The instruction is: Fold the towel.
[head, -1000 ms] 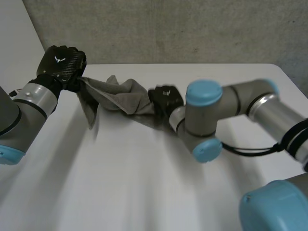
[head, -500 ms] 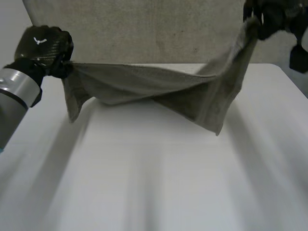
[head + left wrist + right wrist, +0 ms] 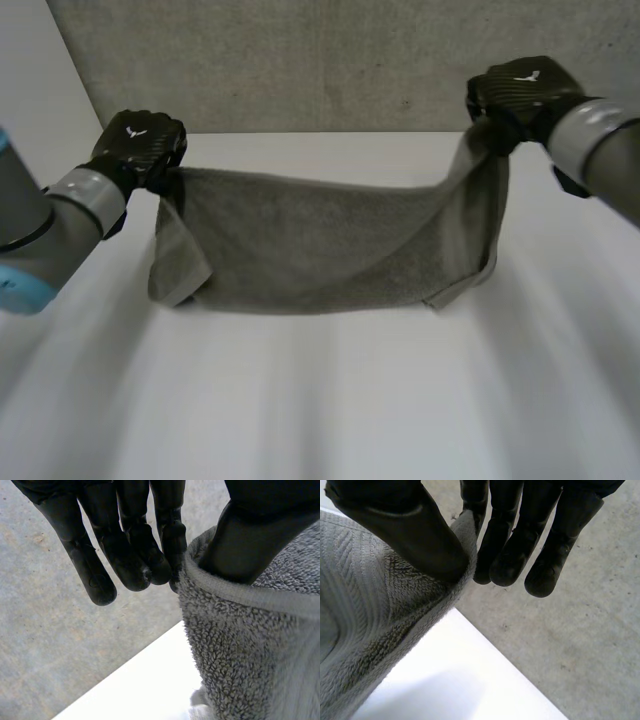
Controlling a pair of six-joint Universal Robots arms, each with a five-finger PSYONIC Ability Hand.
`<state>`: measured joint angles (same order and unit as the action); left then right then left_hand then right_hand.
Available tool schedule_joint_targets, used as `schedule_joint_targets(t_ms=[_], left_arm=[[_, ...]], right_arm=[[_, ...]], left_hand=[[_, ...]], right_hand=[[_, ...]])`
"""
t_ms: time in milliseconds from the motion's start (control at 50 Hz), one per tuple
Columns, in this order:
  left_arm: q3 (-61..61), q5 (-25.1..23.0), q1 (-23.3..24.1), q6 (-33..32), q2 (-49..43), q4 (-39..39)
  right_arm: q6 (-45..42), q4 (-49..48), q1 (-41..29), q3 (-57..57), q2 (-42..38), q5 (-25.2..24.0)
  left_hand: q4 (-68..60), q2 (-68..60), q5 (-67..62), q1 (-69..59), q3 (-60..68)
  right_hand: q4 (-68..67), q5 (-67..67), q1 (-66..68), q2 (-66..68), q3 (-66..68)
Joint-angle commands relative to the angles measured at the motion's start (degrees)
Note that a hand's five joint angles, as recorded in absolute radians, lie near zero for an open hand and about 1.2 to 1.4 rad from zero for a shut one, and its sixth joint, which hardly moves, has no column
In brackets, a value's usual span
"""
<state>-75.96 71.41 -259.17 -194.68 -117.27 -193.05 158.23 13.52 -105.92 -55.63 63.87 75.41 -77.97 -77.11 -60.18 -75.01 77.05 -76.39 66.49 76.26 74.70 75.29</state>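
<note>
A grey towel [image 3: 320, 240] hangs spread between my two hands, its lower edge resting on the white table [image 3: 330, 400]. My left hand [image 3: 140, 148] pinches the towel's left top corner; in its wrist view the thumb [image 3: 250, 545] presses the towel's hem [image 3: 240, 595] against the fingers [image 3: 130, 545]. My right hand [image 3: 520, 95] holds the right top corner higher up; there the thumb [image 3: 405, 535] clamps the towel [image 3: 365, 615] against the fingers [image 3: 520, 545]. The top edge sags in the middle.
A grey wall [image 3: 320, 60] stands behind the table's far edge. The table's near half [image 3: 330, 420] lies bare in front of the towel. My left forearm [image 3: 40, 230] and right forearm [image 3: 600, 150] reach in from the sides.
The right hand swept from the middle out to the right, spreading the bunched towel wide. Both hands then came down, and the towel's lower edge now rests on the table.
</note>
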Motion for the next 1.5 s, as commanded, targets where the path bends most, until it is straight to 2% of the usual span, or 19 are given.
schedule_joint_targets(t_ms=[20,40,60,100,160,240,400,440,500,540,600,640,780,980,1020,1060,1100,1240,1500], left_arm=[[21.6,3.4,1.4,-2.6,-8.8,0.0],[27.5,5.3,1.8,-2.3,-8.9,-0.2],[27.5,5.3,1.8,-2.3,-8.9,-0.2],[38.0,8.9,3.1,-0.6,-8.5,-0.9],[44.7,11.3,3.8,1.8,-7.1,-3.6],[44.7,11.8,3.9,4.6,-4.6,-6.7],[30.5,11.1,3.8,6.7,-2.9,-8.9],[26.6,10.9,3.6,6.7,-3.0,-8.8],[17.8,9.2,2.8,6.6,-3.2,-9.2],[9.3,6.0,2.1,6.2,-3.6,-11.5],[5.0,4.4,1.6,5.6,-3.8,-13.2],[-2.2,1.8,0.7,3.7,-4.5,-17.3],[-10.4,0.3,0.3,-2.7,-6.7,-22.3],[-10.5,0.8,0.4,-11.7,-12.4,-21.9],[-10.5,1.0,0.4,-12.3,-12.6,-21.9],[-10.5,1.0,0.4,-12.3,-12.6,-21.9],[-10.7,1.1,0.4,-12.2,-12.6,-21.8],[-11.0,4.4,0.6,-12.6,-12.6,-21.7],[-10.4,5.8,0.3,-12.7,-12.5,-19.6]], right_arm=[[2.6,-5.8,-4.4,20.8,-12.6,5.0],[4.3,-7.0,-4.4,26.6,-13.7,6.1],[6.3,-8.2,-4.4,31.6,-14.0,7.1],[8.3,-9.5,-4.4,35.2,-13.8,8.3],[11.6,-13.8,-4.6,37.3,-11.6,9.9],[12.3,-18.3,-4.7,33.7,-7.9,10.2],[12.1,-19.8,-4.4,16.8,-3.1,6.9],[12.1,-19.7,-4.3,9.2,-1.4,3.1],[12.1,-19.8,-4.2,4.9,-0.3,1.1],[12.0,-20.4,-4.0,-3.7,1.7,-2.4],[11.8,-21.0,-2.7,-11.0,2.3,-4.9],[11.8,-21.2,-2.2,-14.0,2.3,-5.5],[10.4,-23.6,-0.4,-27.1,2.3,-6.2],[10.3,-25.5,4.0,-31.2,2.9,-5.4],[10.4,-25.5,4.4,-31.3,3.2,-5.3],[10.5,-25.6,4.8,-31.4,3.3,-5.2],[11.0,-25.6,5.6,-31.6,3.3,-5.2],[12.8,-25.6,7.4,-31.6,3.3,-3.7],[13.4,-27.4,9.9,-31.5,2.4,3.1]], left_hand=[[-2.0,-2.9,-9.8,-5.0,2.9],[-2.0,-2.9,-9.8,-5.0,2.9],[-2.0,-2.9,-9.8,-5.0,2.9],[-2.0,-2.9,-9.8,-5.0,2.9],[-2.0,-2.9,-9.8,-5.0,2.9],[-2.0,-2.9,-9.8,-5.0,2.9],[-2.0,-2.9,-9.8,-5.0,2.9],[-2.0,-2.9,-9.8,-5.0,2.9],[-2.0,-2.9,-9.8,-5.0,2.9],[-2.0,-2.9,-9.8,-5.0,2.9],[-2.0,-2.9,-9.8,-5.0,2.9],[-2.0,-2.9,-9.8,-5.0,2.9],[-2.0,-2.9,-9.8,-5.0,2.9],[-2.0,-2.9,-9.8,-5.0,2.9],[8.1,7.3,0.3,5.2,-7.2],[8.2,7.3,0.4,5.2,-7.3],[25.4,24.6,17.6,22.5,-24.5],[40.0,39.1,32.2,37.0,-39.1],[40.3,39.5,32.5,37.4,-39.4]], right_hand=[[-3.6,3.5,3.7,5.3,4.7],[-3.6,3.5,3.7,5.3,4.7],[-3.6,3.5,3.7,5.3,4.7],[-3.6,3.5,3.7,5.3,4.7],[-3.6,3.5,3.7,5.3,4.7],[-3.6,3.5,3.7,5.3,4.7],[-3.6,3.5,3.7,5.3,4.7],[-3.6,3.5,3.7,5.3,4.7],[-3.6,3.5,3.7,5.3,4.7],[-3.6,3.5,3.7,5.3,4.7],[-3.6,3.5,3.7,5.3,4.7],[-3.6,3.5,3.7,5.3,4.7],[-3.6,3.5,3.7,5.3,4.7],[-3.6,3.5,3.7,5.3,4.7],[-3.6,3.5,3.7,5.3,4.7],[-3.6,3.5,3.7,5.3,4.7],[-3.6,3.5,3.7,5.3,4.7],[-3.6,3.5,3.7,5.3,4.7],[-3.6,3.5,3.7,5.3,4.7]])
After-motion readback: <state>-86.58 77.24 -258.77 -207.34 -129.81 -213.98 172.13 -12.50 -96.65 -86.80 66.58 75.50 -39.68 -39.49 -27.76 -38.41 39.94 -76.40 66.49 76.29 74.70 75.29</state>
